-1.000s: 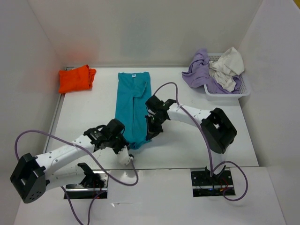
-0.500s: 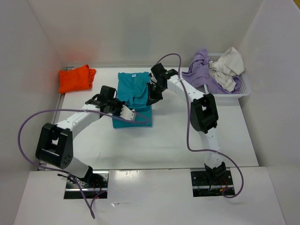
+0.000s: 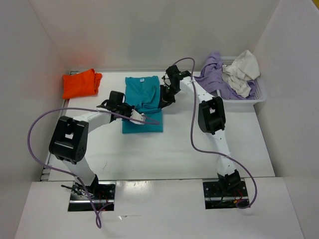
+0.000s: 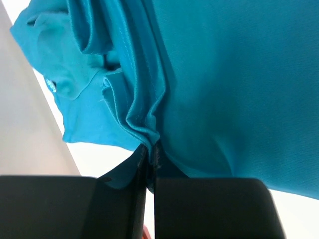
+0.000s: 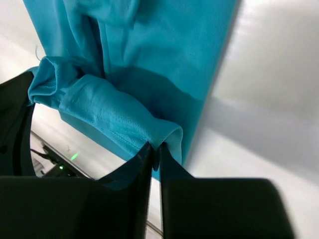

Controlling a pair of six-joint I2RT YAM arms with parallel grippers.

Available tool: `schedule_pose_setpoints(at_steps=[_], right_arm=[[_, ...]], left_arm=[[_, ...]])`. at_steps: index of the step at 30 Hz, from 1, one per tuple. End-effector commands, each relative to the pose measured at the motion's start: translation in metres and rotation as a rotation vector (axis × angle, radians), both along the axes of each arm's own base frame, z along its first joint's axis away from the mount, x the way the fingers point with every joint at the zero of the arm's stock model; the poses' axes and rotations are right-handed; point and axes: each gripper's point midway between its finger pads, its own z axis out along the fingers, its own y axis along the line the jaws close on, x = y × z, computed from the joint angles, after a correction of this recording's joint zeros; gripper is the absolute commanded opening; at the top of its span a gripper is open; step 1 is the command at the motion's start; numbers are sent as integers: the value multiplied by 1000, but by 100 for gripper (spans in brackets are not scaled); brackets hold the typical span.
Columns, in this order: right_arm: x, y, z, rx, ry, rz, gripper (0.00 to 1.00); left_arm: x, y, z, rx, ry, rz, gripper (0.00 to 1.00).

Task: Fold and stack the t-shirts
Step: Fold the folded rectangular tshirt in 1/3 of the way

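The teal-blue t-shirt [image 3: 144, 127] lies mid-table partly folded, its upper layer bunched and creased. The left gripper [image 4: 149, 155] and the right gripper [image 5: 155, 149] each pinch a bunched, pleated fold of it, with the jaws nearly closed on thin cloth.

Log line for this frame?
phase: folding teal t-shirt | left tool: shut on it | right tool: shut on it | orange t-shirt: folded aside
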Motion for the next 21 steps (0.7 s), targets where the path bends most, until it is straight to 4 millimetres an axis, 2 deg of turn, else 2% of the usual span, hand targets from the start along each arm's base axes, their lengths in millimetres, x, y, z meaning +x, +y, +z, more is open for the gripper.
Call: schedule_pose_setpoints(at_steps=[1,2,4,5,6,7,8,10,11,12,13,16,18,19,20,21], right_arm=[[12,8,1,57,-13,23,19],[20,13,8,82,-46,28,21],[28,14,1,104,-39,19,32],[33,16,5,113,-58,20,39],[37,13,5,124,-52,5,42],[40,14,5,127,-59,6,47],[49,11,11,128,-89,-7,53],[61,5,19,115,-133,-27,55],[71,1,39,120,-189,-43,57],[75,-4,46,93,-215,-60,57],[81,-10,64,92,-258,-78,57],[79,-24,92,40,-324,-95,57],[73,-30,96,13,-325,-94,55],[62,-31,94,-9,-310,-82,53],[56,-34,91,-17,-293,-81,51],[42,-34,71,-38,-240,-68,51]], left_arm=[[24,-6,18,-61,-86,-18,4],[25,-2,13,-58,-74,-9,5],[28,-1,10,-52,-85,-1,12],[29,3,5,-50,-77,8,16],[34,5,10,-46,-107,18,23],[35,7,10,-48,-113,35,33],[40,9,9,-55,-121,62,53],[56,23,17,-41,-197,138,62],[61,26,17,-50,-210,178,70],[76,36,34,-56,-279,234,73],[81,38,43,-70,-305,260,76],[96,49,72,-104,-361,348,81],[95,54,86,-114,-384,379,82],[94,55,92,-110,-388,387,82],[91,58,91,-95,-372,397,82],[83,60,96,-67,-375,377,82]])
